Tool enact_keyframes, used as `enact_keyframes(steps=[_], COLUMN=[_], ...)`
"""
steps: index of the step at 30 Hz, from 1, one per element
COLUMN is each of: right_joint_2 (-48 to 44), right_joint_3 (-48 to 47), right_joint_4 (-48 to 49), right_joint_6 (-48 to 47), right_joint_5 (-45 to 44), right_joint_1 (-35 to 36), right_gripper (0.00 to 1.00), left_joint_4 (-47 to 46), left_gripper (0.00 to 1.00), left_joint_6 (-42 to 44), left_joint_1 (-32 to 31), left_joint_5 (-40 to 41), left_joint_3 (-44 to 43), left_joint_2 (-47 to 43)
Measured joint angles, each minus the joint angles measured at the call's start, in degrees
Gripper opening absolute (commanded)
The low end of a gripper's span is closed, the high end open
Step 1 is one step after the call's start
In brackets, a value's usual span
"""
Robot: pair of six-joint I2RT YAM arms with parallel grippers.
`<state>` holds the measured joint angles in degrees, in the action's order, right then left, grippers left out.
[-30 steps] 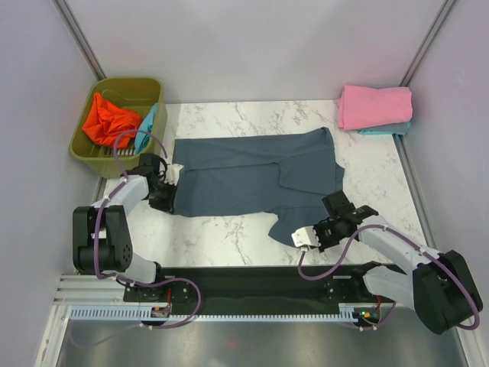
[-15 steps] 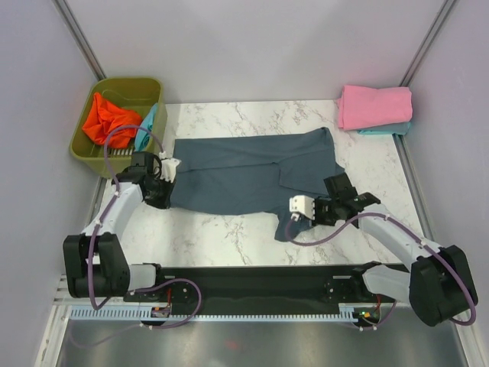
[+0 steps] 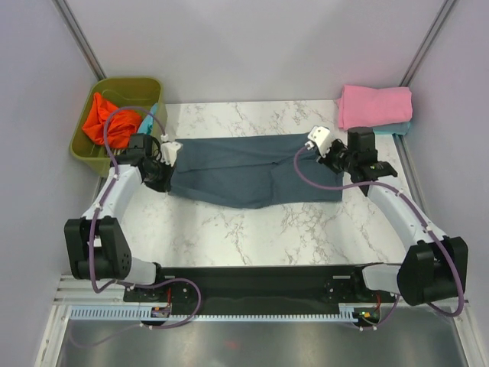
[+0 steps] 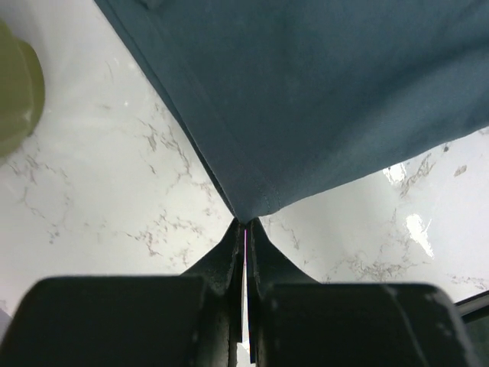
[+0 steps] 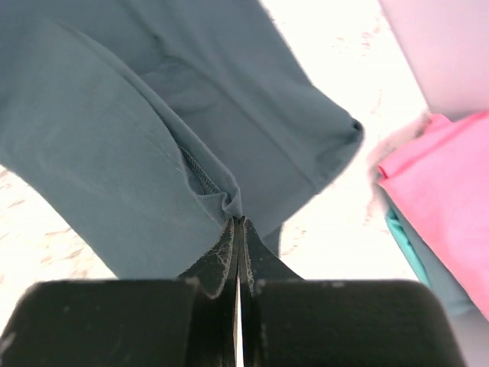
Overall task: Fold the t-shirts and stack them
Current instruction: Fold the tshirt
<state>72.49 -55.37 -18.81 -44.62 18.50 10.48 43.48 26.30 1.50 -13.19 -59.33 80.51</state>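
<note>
The dark slate blue-grey t-shirt (image 3: 248, 170) lies folded lengthwise across the middle of the marble table (image 3: 252, 229). My left gripper (image 3: 163, 177) is shut on its left corner, seen in the left wrist view (image 4: 244, 220). My right gripper (image 3: 336, 160) is shut on its right edge, pinching bunched cloth (image 5: 238, 217). A folded pink t-shirt (image 3: 374, 105) lies on a teal one (image 3: 386, 130) at the back right; both show in the right wrist view (image 5: 443, 191). An orange-red t-shirt (image 3: 107, 122) and a teal one (image 3: 147, 122) lie in the bin.
The olive-green plastic bin (image 3: 122, 90) stands at the back left, on the table's corner; its rim shows in the left wrist view (image 4: 15, 99). Grey booth walls close in the sides and back.
The right gripper carried the shirt's near edge away from me. The right gripper went from the near right to the back right, folding the lower half over. The left gripper shifted slightly back.
</note>
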Motion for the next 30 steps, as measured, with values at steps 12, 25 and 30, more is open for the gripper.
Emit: enact_keyframes(steps=[12,25,30], right_joint_2=[9.4,23.0,28.6], right_joint_3=[-12.2,-23.5,-25.7], right_joint_4=[6.1,9.5,10.5], right_joint_6=[4.9,5.4,5.4], right_joint_5=[-1.7,-2.2,-3.0], right_joint_1=[-3.6,-3.7,-3.6], right_gripper=[0.00,0.00,0.00], left_joint_4=[2.3,5.2,7.5], left_gripper=[0.02,0.02,0.09], left_joint_6=[0.5,0.4,-1.0], left_joint_1=[0.4,2.1,2.3], left_joint_5=[-2.9,-3.9,-4.5], left_joint_3=[-17.0,-32.6,-38.6], left_joint_2=[14.9,28.8,34.7])
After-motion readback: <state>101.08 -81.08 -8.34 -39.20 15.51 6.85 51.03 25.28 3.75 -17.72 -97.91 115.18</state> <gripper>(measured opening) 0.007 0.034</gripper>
